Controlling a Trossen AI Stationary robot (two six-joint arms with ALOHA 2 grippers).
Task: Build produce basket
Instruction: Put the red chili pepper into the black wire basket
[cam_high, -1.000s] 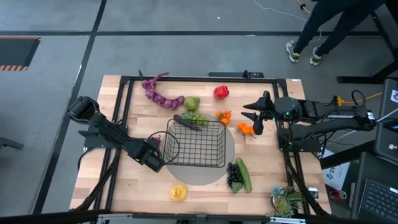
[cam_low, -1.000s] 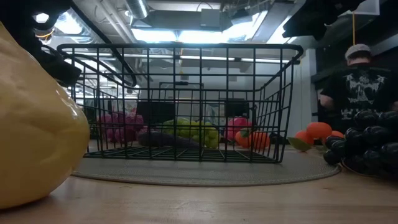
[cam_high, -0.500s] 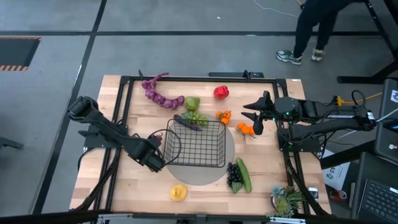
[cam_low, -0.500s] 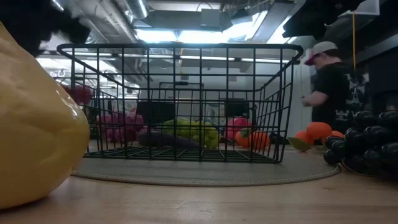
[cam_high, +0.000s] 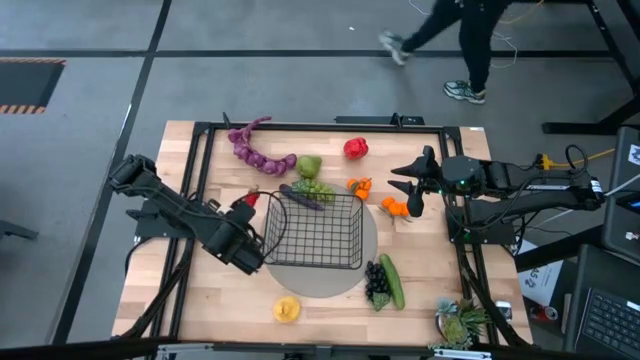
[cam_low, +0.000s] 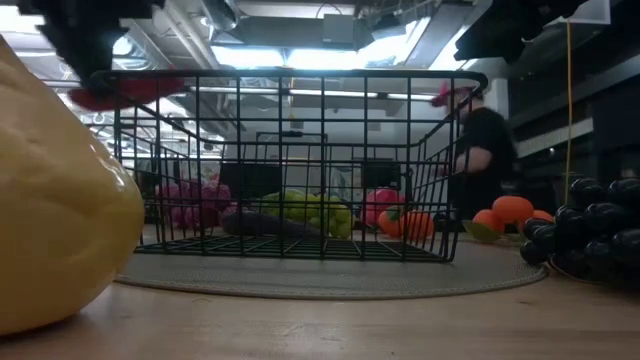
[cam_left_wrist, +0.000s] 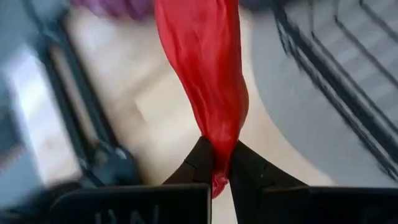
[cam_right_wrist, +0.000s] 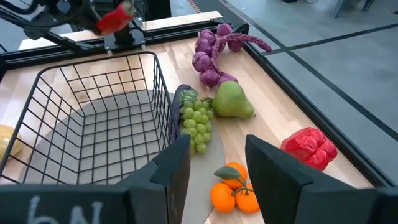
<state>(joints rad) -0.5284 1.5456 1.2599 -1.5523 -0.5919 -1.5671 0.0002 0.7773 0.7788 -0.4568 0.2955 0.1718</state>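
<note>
- The left hand (cam_high: 246, 203), left of centre in the high view, is clamped on the narrow end of a red chili (cam_left_wrist: 202, 81). The chili's long axis runs away from the fingertips, its broad end farthest out, beside the basket's left wall.
- The chili is glossy, smooth and tapered.
- The basket (cam_high: 315, 230) is black wire grid, rectangular, open-topped and upright on a flat grey round mat (cam_high: 368, 245) at frame centre. Nothing lies inside it.
- The right hand (cam_high: 408, 188), right of centre, hovers with fingers parted and holds nothing. Three oranges (cam_high: 396, 207) lie just below it.
- Above the basket lie green grapes (cam_right_wrist: 197, 121), a pear (cam_right_wrist: 231, 101), a red pepper (cam_high: 355, 148) and a knobbly purple string (cam_high: 252, 148).
- Dark grapes (cam_high: 377, 282) and a cucumber (cam_high: 391, 281) lie at lower right, long axis vertical in frame. A yellow squash (cam_high: 287, 309) lies below the basket.
- The table (cam_high: 220, 300) is pale wood planking in a black frame. A spiky potted plant (cam_high: 461, 322) stands at its lower right corner.
- The floor is grey. A person (cam_high: 450, 30) walks at the upper right.
</note>
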